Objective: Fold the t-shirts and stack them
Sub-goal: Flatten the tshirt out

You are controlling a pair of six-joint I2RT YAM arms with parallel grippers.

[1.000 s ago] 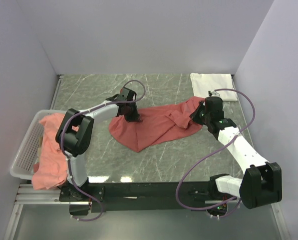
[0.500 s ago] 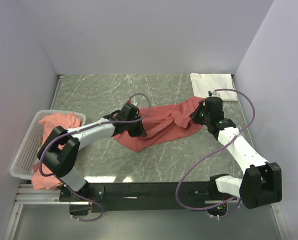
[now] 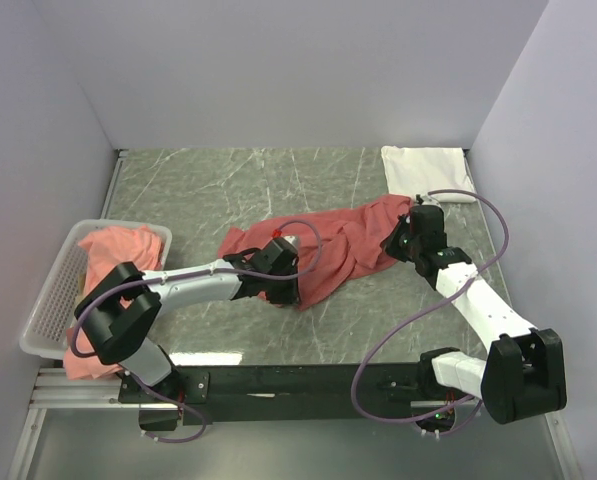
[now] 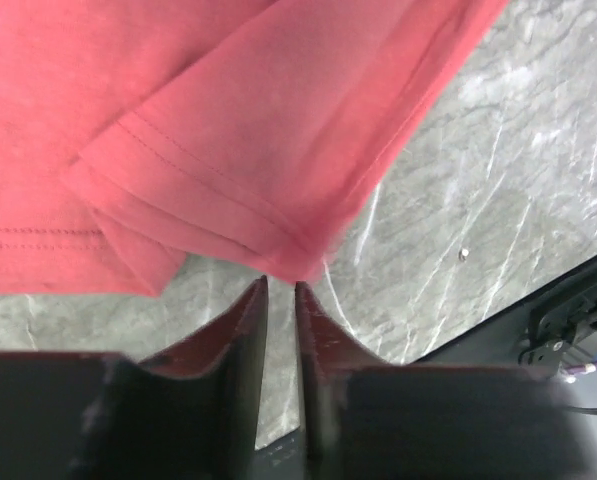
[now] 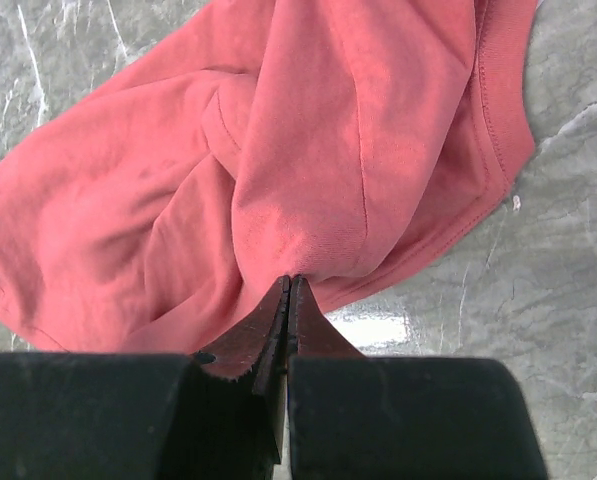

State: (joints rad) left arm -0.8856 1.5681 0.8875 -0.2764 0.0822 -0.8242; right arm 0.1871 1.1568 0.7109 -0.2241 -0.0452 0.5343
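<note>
A salmon t-shirt (image 3: 348, 245) lies crumpled across the middle of the table. My left gripper (image 3: 286, 288) is low at the shirt's near corner. In the left wrist view (image 4: 281, 285) its jaws stand a narrow gap apart, with the table showing between them, and the hemmed corner of the shirt (image 4: 228, 120) just reaches the tips. My right gripper (image 3: 402, 238) is shut on a bunched fold at the shirt's right end; the right wrist view (image 5: 289, 280) shows the cloth (image 5: 328, 130) pinched at the tips. A folded white t-shirt (image 3: 428, 170) lies at the back right.
A white mesh basket (image 3: 50, 305) stands at the left edge with more salmon shirts (image 3: 113, 265) in it, one hanging over its near side. The black front rail (image 3: 308, 380) runs along the table's near edge. Walls close in on both sides.
My left gripper has moved from the top of the shirt's left part toward the near right, to its near corner. The shirt's near corner shifted right with it. The right gripper has barely moved.
</note>
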